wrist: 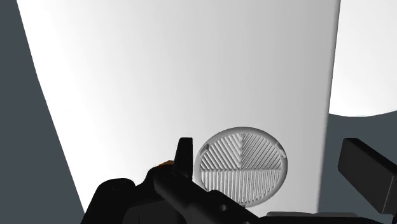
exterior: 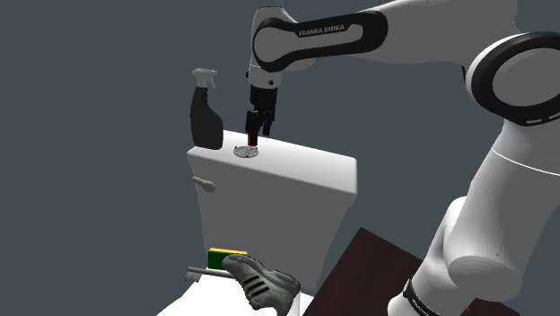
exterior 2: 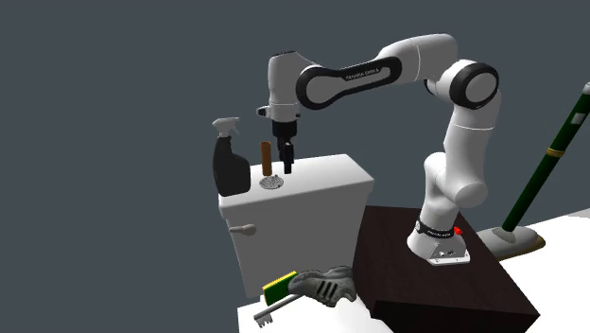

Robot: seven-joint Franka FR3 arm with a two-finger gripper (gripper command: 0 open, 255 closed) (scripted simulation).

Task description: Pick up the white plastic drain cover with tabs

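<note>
The drain cover [exterior: 247, 152] [exterior 2: 272, 183] [wrist: 240, 165] is a round, pale grey ribbed disc with small tabs on its rim. It lies flat on the white toilet tank lid [exterior: 305, 169] [exterior 2: 326, 178] near the lid's far corner. My black gripper [exterior: 259, 131] [exterior 2: 285, 163] [wrist: 275, 162] hangs open a little above the disc, pointing down. One finger [wrist: 366, 170] stands well off to one side of the disc, and nothing is held. A brown upright cylinder [exterior: 251, 136] [exterior 2: 267, 158] stands right beside the fingers.
A black spray bottle [exterior: 206, 112] [exterior 2: 230, 161] [wrist: 159, 194] stands on the lid's corner, close to the gripper. Below the tank lie a yellow-green sponge [exterior: 223, 258], a grey shoe [exterior: 262, 282] [exterior 2: 326, 284] and a grey key [exterior 2: 268, 313]. A green-handled broom [exterior 2: 548, 161] leans at the second exterior view's right.
</note>
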